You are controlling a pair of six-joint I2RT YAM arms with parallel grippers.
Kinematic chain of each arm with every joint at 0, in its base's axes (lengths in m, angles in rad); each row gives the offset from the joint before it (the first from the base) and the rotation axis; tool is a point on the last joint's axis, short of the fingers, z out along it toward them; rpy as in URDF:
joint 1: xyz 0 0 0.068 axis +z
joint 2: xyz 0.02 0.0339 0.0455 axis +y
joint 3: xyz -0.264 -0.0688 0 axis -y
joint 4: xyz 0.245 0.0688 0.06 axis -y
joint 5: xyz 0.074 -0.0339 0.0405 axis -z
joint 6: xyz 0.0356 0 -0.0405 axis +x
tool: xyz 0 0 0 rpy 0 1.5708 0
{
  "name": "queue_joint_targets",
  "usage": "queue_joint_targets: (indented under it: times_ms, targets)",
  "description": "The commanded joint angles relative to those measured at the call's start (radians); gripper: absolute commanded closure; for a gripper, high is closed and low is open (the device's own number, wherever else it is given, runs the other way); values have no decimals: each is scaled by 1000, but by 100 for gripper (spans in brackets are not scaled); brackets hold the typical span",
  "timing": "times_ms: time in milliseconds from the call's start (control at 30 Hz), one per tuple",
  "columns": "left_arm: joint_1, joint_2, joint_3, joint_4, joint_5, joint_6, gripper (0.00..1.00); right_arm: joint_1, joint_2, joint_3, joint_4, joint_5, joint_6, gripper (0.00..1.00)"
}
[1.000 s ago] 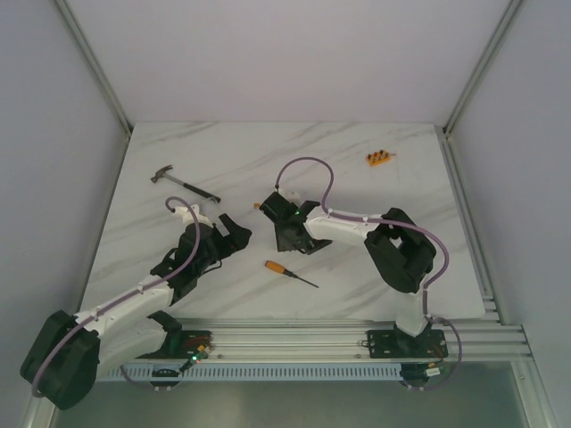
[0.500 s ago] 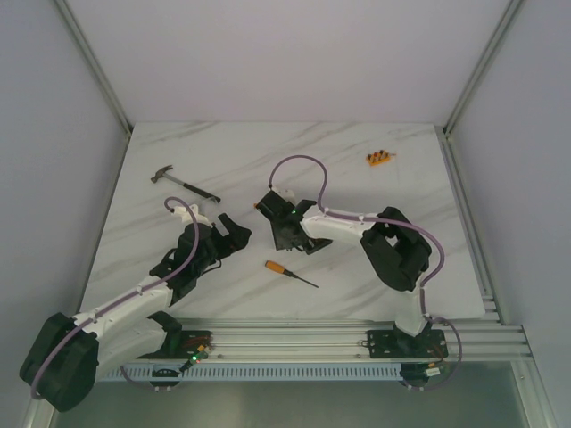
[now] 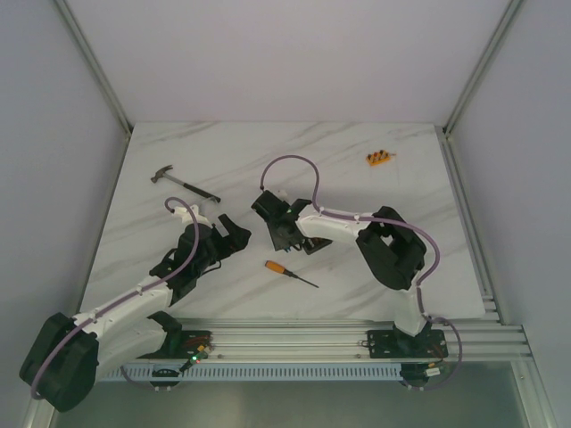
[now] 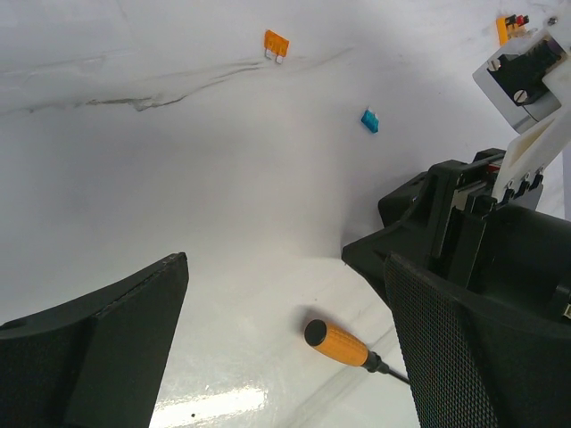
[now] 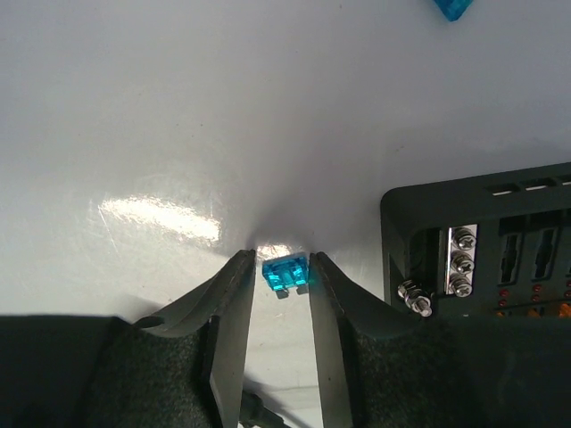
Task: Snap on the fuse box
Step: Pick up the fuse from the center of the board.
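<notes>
1. Movement: right gripper (image 5: 284, 267) is edging left, pinching a blue fuse (image 5: 285, 273), it seems.
2. Just beside it the fuse box (image 5: 482, 254) is sitting, probably awaiting that fuse.
3. Meanwhile the left gripper (image 4: 285, 285) is hanging wide open.

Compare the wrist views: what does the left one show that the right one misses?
Only the left wrist view shows an orange fuse, the screwdriver's handle and the open left gripper. Only the right wrist view shows the fuse box and a blue fuse pinched in the right gripper. Both show the table and a loose blue fuse, probably the same one.
</notes>
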Motion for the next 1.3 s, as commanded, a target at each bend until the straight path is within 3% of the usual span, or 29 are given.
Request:
queue_joint_targets:
  times_ms: [0, 433, 733, 1067, 1267]
  targets:
    - [5, -13, -1, -4, 4, -6, 0, 6, 46, 27, -66, -17, -48, 63]
    - [5, -11, 4, -5, 12, -2, 0, 1, 75, 13, -98, -140, -161, 62]
    - [5, -2, 10, -4, 11, -1, 0, -7, 119, 35, -144, -71, -122, 63]
    - [5, 8, 11, -3, 26, 1, 0, -5, 150, 26, -164, -56, -128, 78]
    - [5, 11, 6, 25, 55, 6, 0, -5, 83, 26, -118, -64, -122, 83]
